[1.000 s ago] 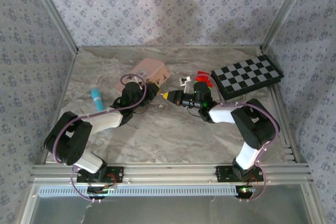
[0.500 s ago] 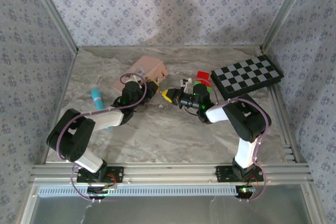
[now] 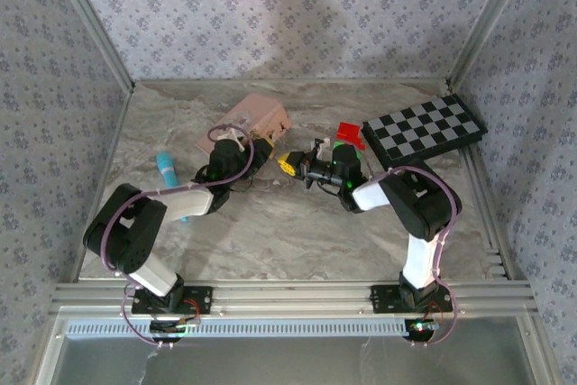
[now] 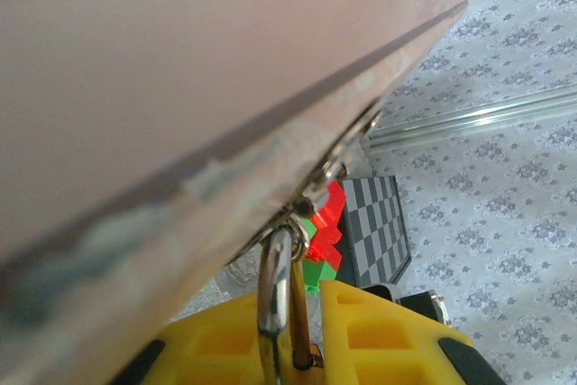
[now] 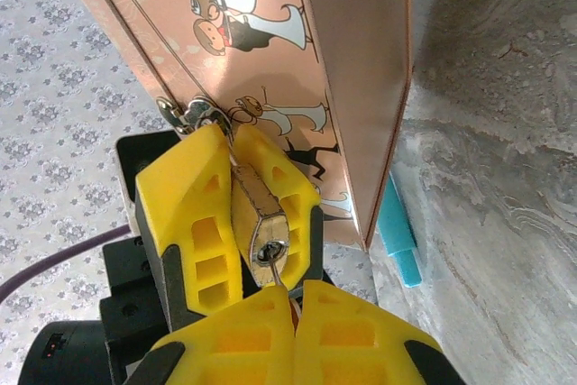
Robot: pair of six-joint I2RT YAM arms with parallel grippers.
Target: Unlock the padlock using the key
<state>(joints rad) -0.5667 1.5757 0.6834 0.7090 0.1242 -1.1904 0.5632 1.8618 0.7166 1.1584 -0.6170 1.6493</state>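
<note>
Right wrist view: left pincer (image 5: 231, 138) grips padlock (image 5: 267, 223) hooked to pink box (image 5: 347, 60)

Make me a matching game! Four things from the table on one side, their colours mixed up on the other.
Things:
1. padlock
2. box
3. checkered board
4. tube

Colours:
a. black and grey squares
b. turquoise
c. pink, with cartoon figures
d. brass-gold

Right pairs: 1-d, 2-c, 3-a, 4-b.
</note>
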